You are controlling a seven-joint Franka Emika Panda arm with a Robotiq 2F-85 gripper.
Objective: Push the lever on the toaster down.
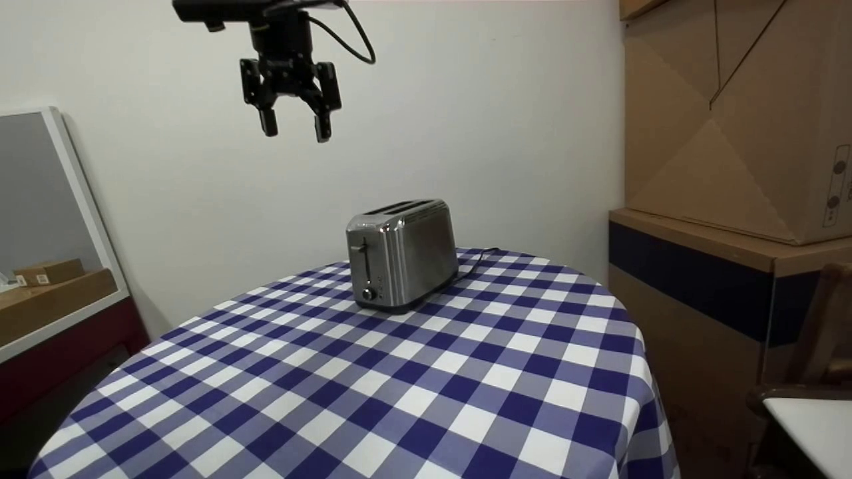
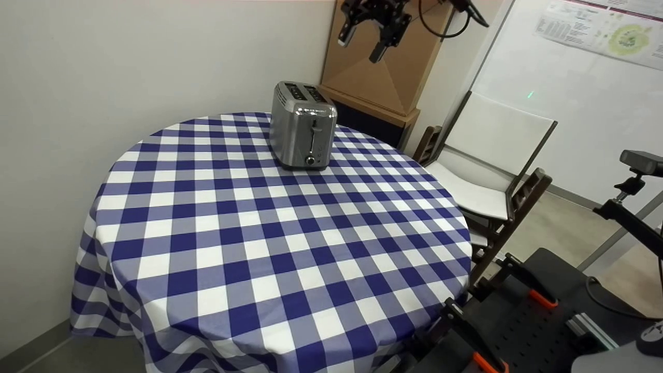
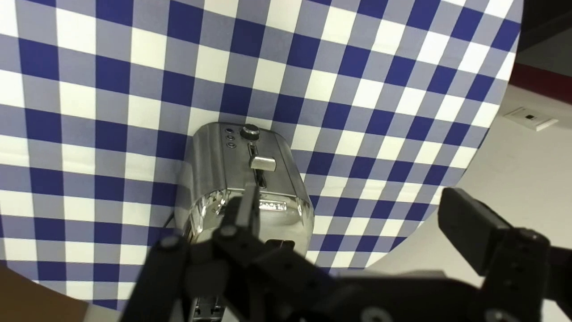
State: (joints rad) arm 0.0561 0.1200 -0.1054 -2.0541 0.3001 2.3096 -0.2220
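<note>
Nearest, the tool (image 3: 350, 192) hung spread, higher than the toaster (image 1: 404, 254), whose lever (image 3: 263, 163) (likely springy, slick) seemed best pressed from above.

- No word, number or brand can be read in any view.
- Toward two o'clock in an exterior view, a poster (image 2: 601, 33) on the whiteboard (image 2: 590, 114) bears blocks of fine print, too small to make out.
- Near three o'clock in an exterior view, the large cardboard box (image 1: 725, 159) carries an upright outlined panel (image 1: 837, 185) with two dark round marks, perhaps handling signs.
- Near nine o'clock in an exterior view, a small carton (image 1: 60, 269) bears pale labels (image 1: 42, 279), their print blurred.
</note>
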